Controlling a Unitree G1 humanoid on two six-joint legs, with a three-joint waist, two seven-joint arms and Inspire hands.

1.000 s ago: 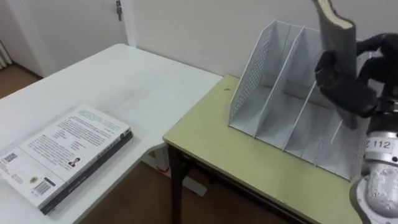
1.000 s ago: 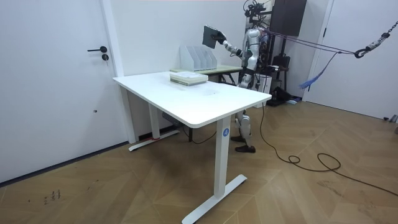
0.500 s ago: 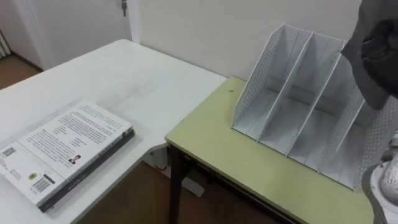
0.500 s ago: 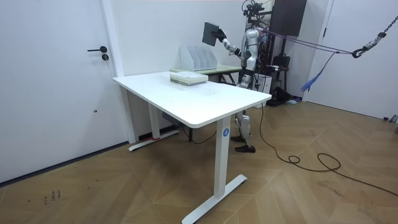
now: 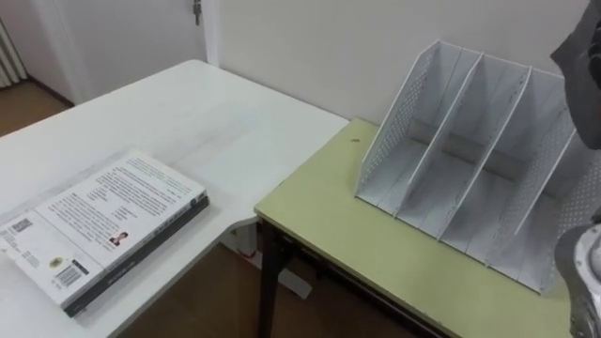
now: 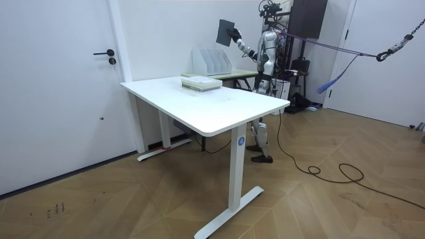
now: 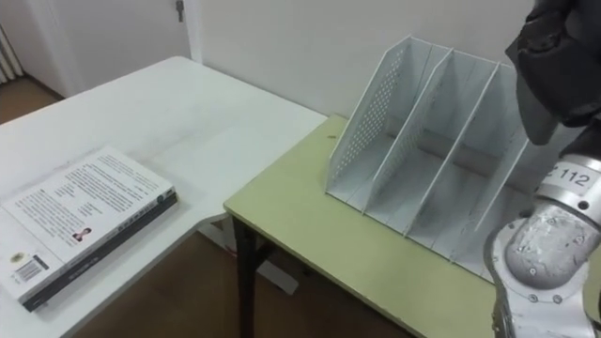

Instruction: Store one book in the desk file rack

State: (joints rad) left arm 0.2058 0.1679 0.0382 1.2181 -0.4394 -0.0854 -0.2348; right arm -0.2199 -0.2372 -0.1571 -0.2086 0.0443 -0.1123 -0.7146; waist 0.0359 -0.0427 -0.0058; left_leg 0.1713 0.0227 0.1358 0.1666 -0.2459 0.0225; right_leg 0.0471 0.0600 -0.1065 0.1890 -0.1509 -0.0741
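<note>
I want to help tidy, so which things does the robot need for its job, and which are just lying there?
For the job:
book, held up by the right hand
file rack, slots empty, on the green desk

Just lying about:
pile of books, flat on the white table
door

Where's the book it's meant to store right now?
In the room view, the book is held up in the right hand, raised above the file rack on the green desk, not yet in a slot.
</note>
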